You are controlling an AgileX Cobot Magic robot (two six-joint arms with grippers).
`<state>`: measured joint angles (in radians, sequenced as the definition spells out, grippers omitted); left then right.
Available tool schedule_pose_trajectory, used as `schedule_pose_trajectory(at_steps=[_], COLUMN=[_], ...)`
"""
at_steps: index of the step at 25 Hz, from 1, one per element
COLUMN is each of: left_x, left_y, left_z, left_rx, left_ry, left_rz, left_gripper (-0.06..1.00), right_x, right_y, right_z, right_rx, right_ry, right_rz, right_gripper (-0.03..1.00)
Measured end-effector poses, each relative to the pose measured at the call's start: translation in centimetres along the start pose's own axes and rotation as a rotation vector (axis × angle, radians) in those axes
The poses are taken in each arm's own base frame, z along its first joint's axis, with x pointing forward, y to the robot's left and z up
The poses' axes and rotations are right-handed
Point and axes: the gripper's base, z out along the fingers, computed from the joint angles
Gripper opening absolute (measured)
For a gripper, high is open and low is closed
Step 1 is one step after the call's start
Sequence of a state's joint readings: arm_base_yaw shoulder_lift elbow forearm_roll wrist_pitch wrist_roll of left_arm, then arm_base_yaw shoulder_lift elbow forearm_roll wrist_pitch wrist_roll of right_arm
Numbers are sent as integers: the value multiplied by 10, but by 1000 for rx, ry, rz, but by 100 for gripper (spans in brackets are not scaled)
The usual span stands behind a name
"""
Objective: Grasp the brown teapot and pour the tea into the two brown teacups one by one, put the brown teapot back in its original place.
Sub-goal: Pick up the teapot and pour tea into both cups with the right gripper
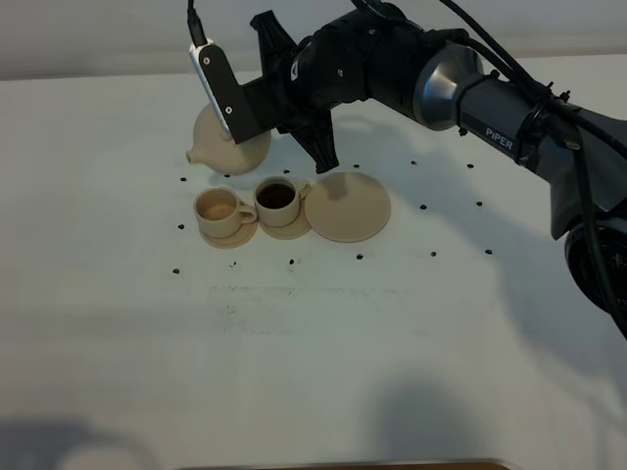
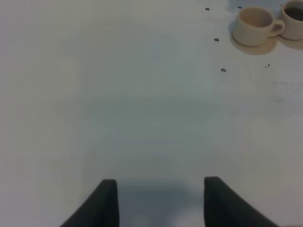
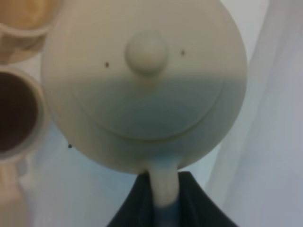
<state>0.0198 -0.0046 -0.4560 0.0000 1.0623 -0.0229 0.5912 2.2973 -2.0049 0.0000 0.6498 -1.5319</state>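
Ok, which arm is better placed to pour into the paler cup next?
Right. The right tool is shut on the teapot handle, spout near the paler cup. The left tool is empty, over bare table.

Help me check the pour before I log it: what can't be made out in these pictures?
Tea stream from the teapot: too small in the high view; its spout lies outside the right wrist view.
Paler cup's fill: blurred from above, cut off by the right wrist view's edge.
Teapot handle: hidden by the arm in the high view.
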Motion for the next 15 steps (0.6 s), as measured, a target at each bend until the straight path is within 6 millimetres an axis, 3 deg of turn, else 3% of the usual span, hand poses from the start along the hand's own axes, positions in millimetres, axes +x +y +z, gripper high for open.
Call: schedule_pose_trajectory(at_steps=[15], left_x=[0], left_y=[0], left_z=[0], left_rx=[0], left_ry=[0], left_rz=[0], left_gripper=[48], right_x=[6], right_y=[2], right_z=[0], right_rx=[-22], right_ry=[62], right_rz=[-126], right_gripper=[8])
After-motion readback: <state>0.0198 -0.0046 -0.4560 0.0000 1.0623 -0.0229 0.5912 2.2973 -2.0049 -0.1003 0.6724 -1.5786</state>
